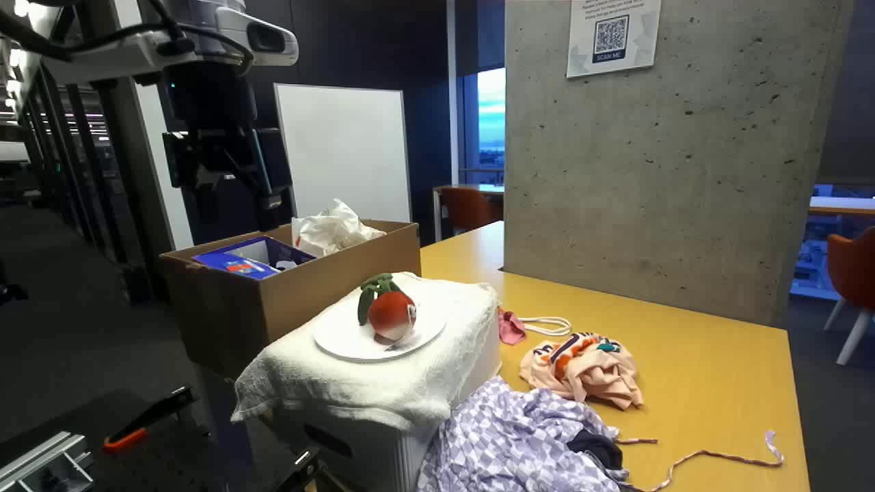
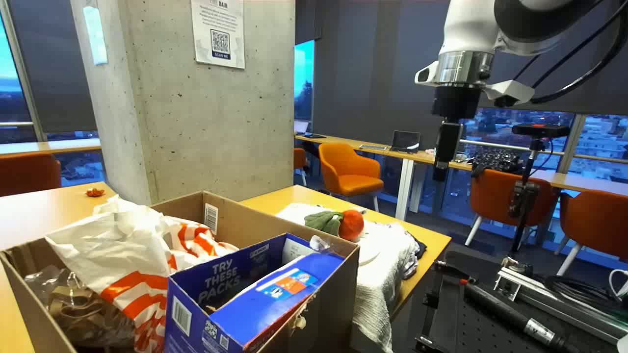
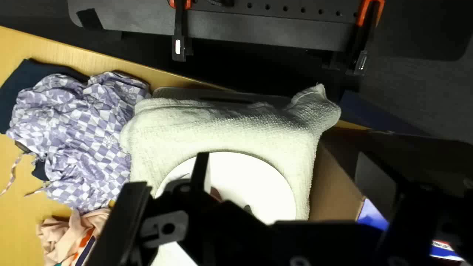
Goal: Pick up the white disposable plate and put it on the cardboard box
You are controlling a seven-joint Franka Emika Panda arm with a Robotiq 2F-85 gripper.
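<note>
The white disposable plate [image 1: 335,335] lies flat on a white towel, holding a red-orange round item [image 1: 391,316] and green leaves [image 1: 369,297]. In an exterior view the box and towel partly hide the plate [image 2: 370,253]. In the wrist view the plate [image 3: 255,184] is partly covered by my fingers. The brown cardboard box [image 1: 342,275] stands beside the towel; it also shows in an exterior view [image 2: 343,294] and the wrist view [image 3: 330,184]. My gripper [image 1: 236,201] is raised above both, apart from them. It is open and empty, fingers wide apart in the wrist view [image 3: 288,169].
The white towel [image 1: 328,383] drapes over a grey bin-like support. The box holds a blue carton [image 2: 274,304] and a white-and-orange bag [image 2: 122,245]. Purple checkered cloth [image 1: 506,437] and peach cloth [image 1: 581,376] lie on the yellow table [image 1: 724,383]. A concrete pillar [image 1: 649,171] rises behind.
</note>
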